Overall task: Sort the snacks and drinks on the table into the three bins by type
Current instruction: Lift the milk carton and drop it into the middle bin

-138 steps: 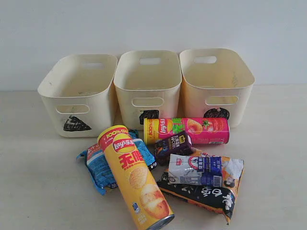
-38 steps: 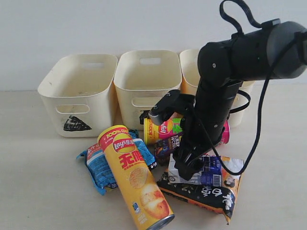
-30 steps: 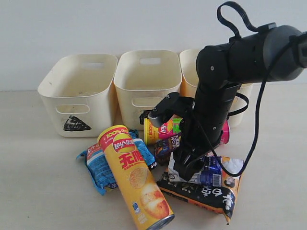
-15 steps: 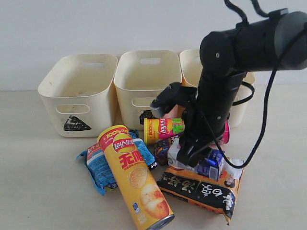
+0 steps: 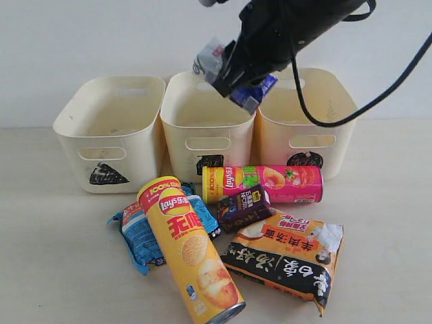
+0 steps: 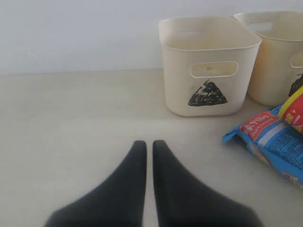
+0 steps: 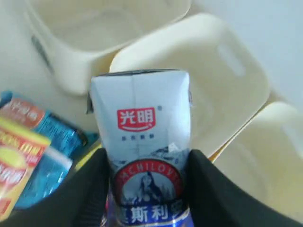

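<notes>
Arm up high, right pincer (image 5: 236, 71) clamped on tilted white-and-blue carton (image 7: 142, 142); middle bin (image 5: 177, 101) below it. Left pincer (image 6: 149, 151) tips together, low over worktop (image 6: 71, 118).

White-blue carton (image 7: 142, 137) aloft, tilted, over mid bin (image 5: 208, 115) — other snacks (image 5: 189, 250) on table (image 5: 54, 270)

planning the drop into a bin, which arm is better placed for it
Right. The right fingers grip the white and blue carton, raised over the row of bins near the middle bin. The left fingers are shut on nothing, low over the table, short of the triangle bin.
</notes>
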Robot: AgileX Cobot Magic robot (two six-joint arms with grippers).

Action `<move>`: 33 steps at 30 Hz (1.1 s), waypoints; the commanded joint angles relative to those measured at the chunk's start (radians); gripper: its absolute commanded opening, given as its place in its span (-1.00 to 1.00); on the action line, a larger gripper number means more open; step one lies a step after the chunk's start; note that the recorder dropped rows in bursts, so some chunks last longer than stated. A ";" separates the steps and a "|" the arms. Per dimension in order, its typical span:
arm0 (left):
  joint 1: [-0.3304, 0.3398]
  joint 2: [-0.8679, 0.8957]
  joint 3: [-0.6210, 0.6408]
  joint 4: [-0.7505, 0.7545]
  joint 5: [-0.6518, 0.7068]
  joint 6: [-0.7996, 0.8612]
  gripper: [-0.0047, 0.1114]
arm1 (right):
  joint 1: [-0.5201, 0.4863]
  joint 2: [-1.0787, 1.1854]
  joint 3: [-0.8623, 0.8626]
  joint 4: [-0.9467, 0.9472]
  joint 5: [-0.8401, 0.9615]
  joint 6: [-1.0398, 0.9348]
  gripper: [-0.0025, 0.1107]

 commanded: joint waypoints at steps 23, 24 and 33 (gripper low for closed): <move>0.000 -0.002 0.003 -0.001 -0.004 0.005 -0.84 | 0.000 0.345 -0.008 0.002 -0.761 0.130 -0.96; 0.000 -0.002 0.003 -0.001 -0.004 0.005 -0.84 | 0.000 0.351 -0.008 0.004 -0.770 0.130 -0.96; 0.000 -0.002 0.003 -0.001 -0.004 0.005 -0.84 | 0.000 0.373 -0.008 0.059 -0.778 0.130 -0.20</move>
